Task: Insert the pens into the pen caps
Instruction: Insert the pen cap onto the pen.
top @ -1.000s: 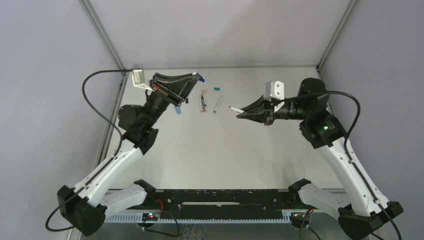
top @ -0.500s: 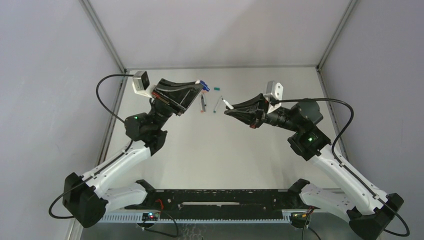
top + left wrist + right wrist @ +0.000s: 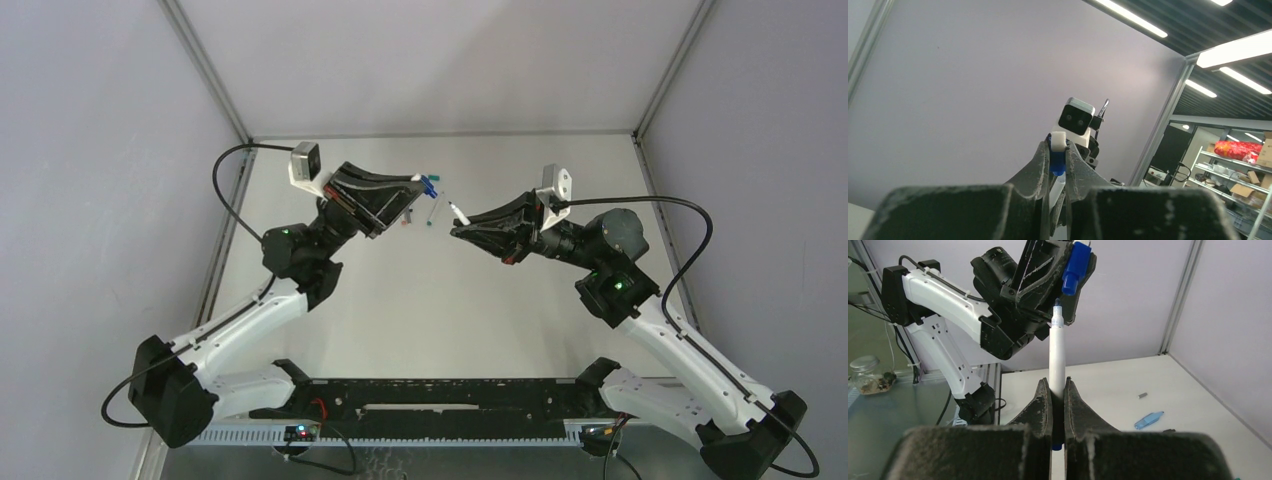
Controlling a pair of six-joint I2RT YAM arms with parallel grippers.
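Grey tabletop (image 3: 420, 320) inside grey walls, both arm bases bolted at the near edge. Both arms reach up and inward and meet in the air over the far half of the table. Right gripper (image 3: 1057, 390) is clamped tight on a white pen (image 3: 1057, 355) low on the barrel, nib end pointing out toward the other arm. Left gripper (image 3: 418, 188) is pinched on a blue cap (image 3: 1075, 265), held only at the fingertips, open end facing the pen. In the right wrist view the nib sits just beside and below the cap mouth, near but not in, and the axes look slightly off. Insertion not yet done. Farther back on the table lie a loose pen (image 3: 430, 212) below the gap between the grippers, a light-blue piece (image 3: 1149, 420) and a small grey cap (image 3: 1143, 395), all untouched. Likely risks: with the offset uncorrected, a push would land the nib on the cap rim. That could twist the cap in its shallow pinch or pop it out. The pen could also slide back through the jaws, or ink could smear on the cap.
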